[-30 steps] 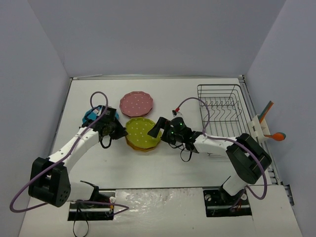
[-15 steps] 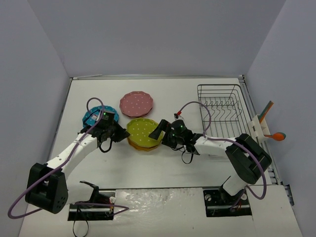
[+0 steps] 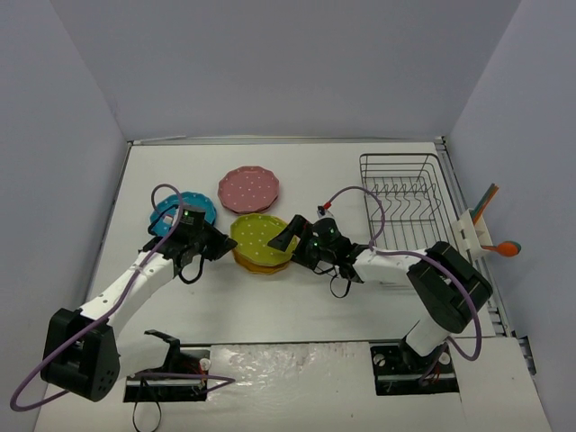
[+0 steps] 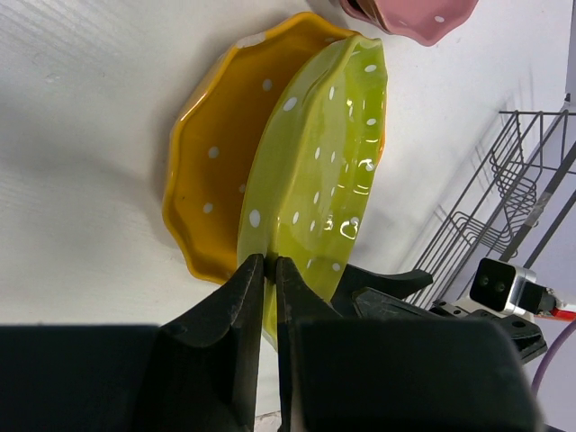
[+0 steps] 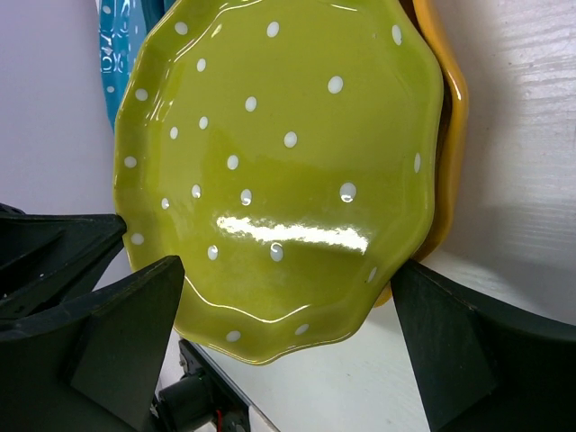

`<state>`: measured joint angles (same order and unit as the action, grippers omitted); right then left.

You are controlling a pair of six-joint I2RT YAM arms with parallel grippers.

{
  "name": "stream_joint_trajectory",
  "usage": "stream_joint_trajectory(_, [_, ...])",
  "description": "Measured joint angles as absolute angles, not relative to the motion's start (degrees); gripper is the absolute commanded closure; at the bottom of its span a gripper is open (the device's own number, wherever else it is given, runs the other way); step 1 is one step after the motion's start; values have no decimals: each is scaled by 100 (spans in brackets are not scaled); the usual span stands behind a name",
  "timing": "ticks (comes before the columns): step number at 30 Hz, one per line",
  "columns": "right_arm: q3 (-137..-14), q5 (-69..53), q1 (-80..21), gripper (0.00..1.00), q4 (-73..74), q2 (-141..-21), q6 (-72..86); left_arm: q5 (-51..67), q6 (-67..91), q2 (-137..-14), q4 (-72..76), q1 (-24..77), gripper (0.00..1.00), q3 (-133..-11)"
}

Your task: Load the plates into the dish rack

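Near the middle of the counter [image 3: 297,306], a yellow-green plate [image 5: 279,162] is leaning up on one edge over an orange plate [image 4: 216,171] that is lying flat beneath it. My left pincer [image 4: 268,270] is closed tight, its tips pressing at the green plate's scalloped rim; I cannot tell whether the rim is nipped between them or only propped. My right pincer [image 5: 285,288] is standing wide open, one finger on either side of the tilted plate, holding nothing. A pink plate [image 3: 248,189] and a blue plate [image 3: 169,211] are lying farther back. The dish rack [image 3: 402,200] is sitting well apart to the right, with no plates in it. I am judging the green plate to be stiff, glossy, slippery and breakable, so I am planning to clamp across its rim, squarely and gently.
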<state>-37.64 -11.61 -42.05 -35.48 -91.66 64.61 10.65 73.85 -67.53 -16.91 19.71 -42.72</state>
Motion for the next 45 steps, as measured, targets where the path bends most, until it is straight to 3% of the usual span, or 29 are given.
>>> stream_joint_trajectory(26, [-3635,-1278,-4169,6,-4864,-9830,7046,1042,8209,-6191,-829,1878,100,-3357])
stream_joint_trajectory(45, [-3793,-1091,-4154,42,-5084,-10212,7047,1203,8359,-5631,-482,1883,100,-2700])
